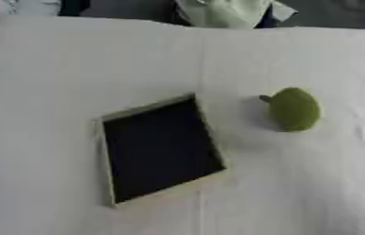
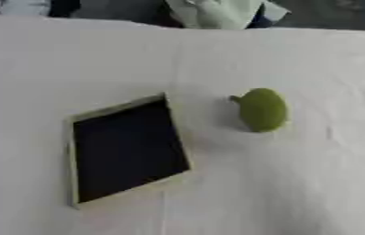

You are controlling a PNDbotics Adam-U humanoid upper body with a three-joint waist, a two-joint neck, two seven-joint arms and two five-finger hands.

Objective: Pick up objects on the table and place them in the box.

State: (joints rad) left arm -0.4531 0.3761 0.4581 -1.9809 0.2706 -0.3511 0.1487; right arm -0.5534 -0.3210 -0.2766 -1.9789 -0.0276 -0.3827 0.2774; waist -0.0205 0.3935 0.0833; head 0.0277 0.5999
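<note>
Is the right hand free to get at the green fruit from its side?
Probably yes. The green fruit lies alone on the white cloth, right of the box and apart from it, with nothing on its right. Neither hand is in view, though.

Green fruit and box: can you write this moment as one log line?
green fruit: on table, right of box | box: empty | hands: not in view

A white-clothed table (image 1: 49,69) carries a dark-lined box (image 1: 160,149) and green fruit (image 1: 295,109).
</note>
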